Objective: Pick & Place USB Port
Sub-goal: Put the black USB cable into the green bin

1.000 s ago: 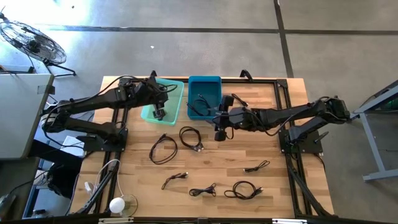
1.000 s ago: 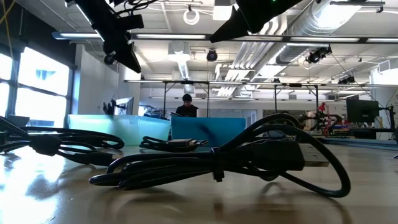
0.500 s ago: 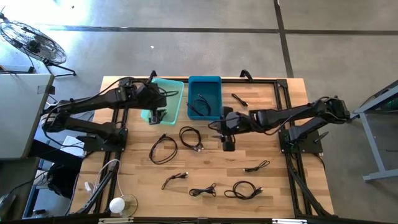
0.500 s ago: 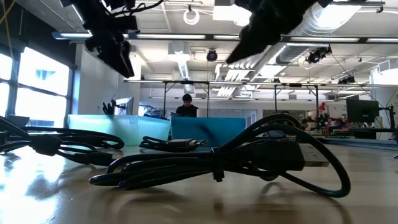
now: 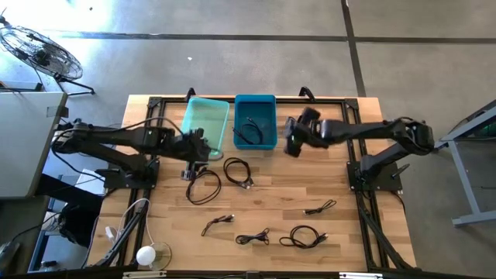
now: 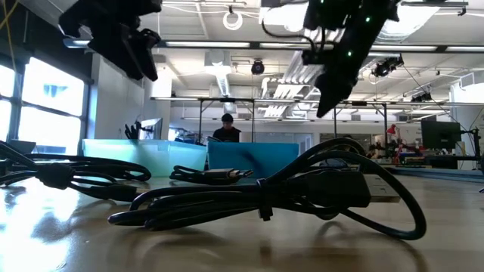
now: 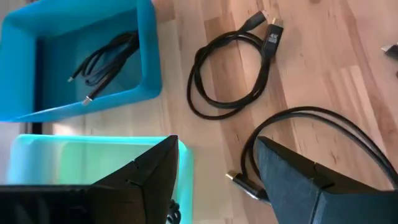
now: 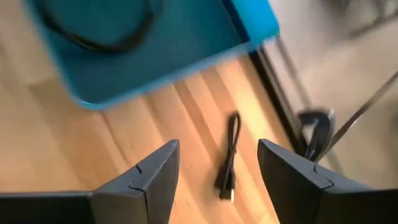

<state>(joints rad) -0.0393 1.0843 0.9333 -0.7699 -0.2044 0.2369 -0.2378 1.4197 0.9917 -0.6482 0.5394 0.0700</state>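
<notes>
Several black USB cables lie coiled on the wooden table. My left gripper hangs open above the table by the teal bin's near end, just over one coiled cable. A second coil lies beside it. My right gripper hangs open to the right of the blue bin, over a short cable lying straight on the wood. One cable lies in the blue bin.
Several smaller cables lie toward the near edge. A black metal frame borders the table. Bare wood shows between the bins and the near cables. A person stands far behind the table.
My left gripper has moved from over the teal bin toward the near edge and now hangs over the table beside a coiled cable. My right gripper first swung toward the near edge, then back toward the far edge and right, turning about beside the blue bin.
</notes>
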